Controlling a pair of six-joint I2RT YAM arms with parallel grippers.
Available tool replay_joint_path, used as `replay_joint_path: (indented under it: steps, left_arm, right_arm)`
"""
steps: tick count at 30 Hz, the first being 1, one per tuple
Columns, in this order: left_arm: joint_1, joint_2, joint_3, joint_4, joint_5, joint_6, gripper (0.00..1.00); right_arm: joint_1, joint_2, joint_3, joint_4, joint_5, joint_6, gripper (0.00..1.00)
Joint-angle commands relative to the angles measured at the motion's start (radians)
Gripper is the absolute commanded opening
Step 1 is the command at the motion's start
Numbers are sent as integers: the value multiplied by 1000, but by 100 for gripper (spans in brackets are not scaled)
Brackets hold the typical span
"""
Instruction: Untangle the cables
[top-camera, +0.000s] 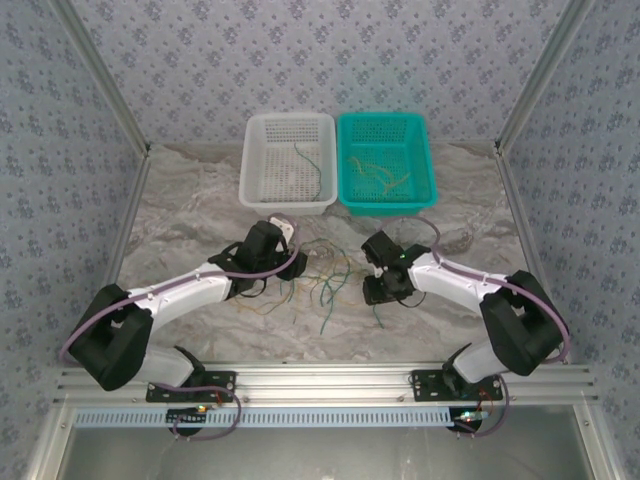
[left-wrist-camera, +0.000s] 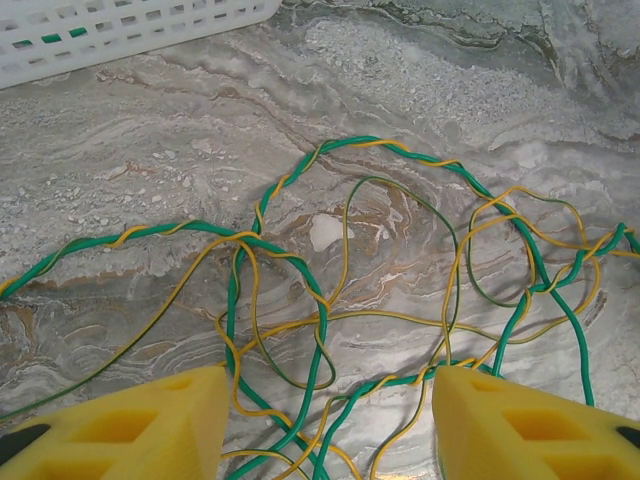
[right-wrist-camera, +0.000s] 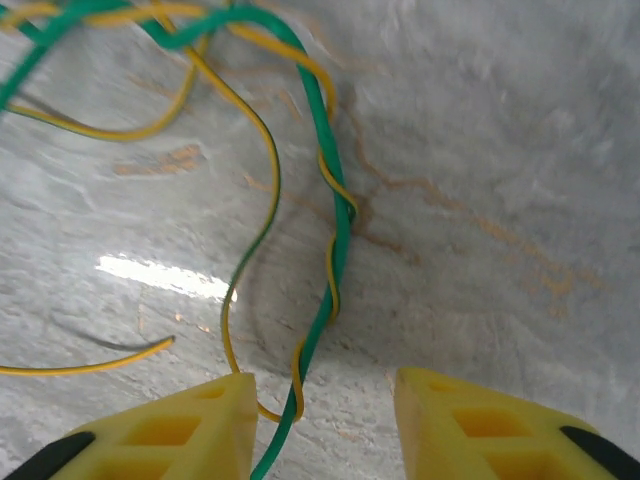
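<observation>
A tangle of green and yellow cables (top-camera: 322, 278) lies on the marble table between my two arms. In the left wrist view the cables (left-wrist-camera: 330, 300) loop and twist together, and several strands run between the open yellow fingers (left-wrist-camera: 150, 425) of my left gripper (left-wrist-camera: 325, 425). My left gripper (top-camera: 283, 240) sits at the tangle's left edge. In the right wrist view a green strand with a yellow one wound around it (right-wrist-camera: 335, 260) passes between the open fingers of my right gripper (right-wrist-camera: 325, 425). My right gripper (top-camera: 376, 262) is at the tangle's right edge.
A white basket (top-camera: 290, 160) holding one green wire (top-camera: 312, 168) stands at the back, with a teal basket (top-camera: 385, 160) holding yellowish wires (top-camera: 375, 172) to its right. Metal frame posts and patterned walls enclose the table. A rail runs along the near edge.
</observation>
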Motion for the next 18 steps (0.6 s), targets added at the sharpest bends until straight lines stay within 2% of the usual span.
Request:
replay_joint_path:
  steps: [1, 8, 13, 18]
  left_arm:
    - [-3, -4, -12, 17, -26, 7, 56]
    - [-2, -12, -2, 12, -40, -6, 56]
    - [-3, -67, -5, -12, -55, -14, 56]
    - [-3, -129, -8, -21, -90, -9, 57]
  right_arm:
    - [26, 41, -18, 4, 13, 55, 33]
    - [26, 109, 16, 14, 4, 62, 13]
    - [-24, 39, 53, -95, 19, 69, 1]
    - [-67, -97, 124, -188, 7, 11, 0]
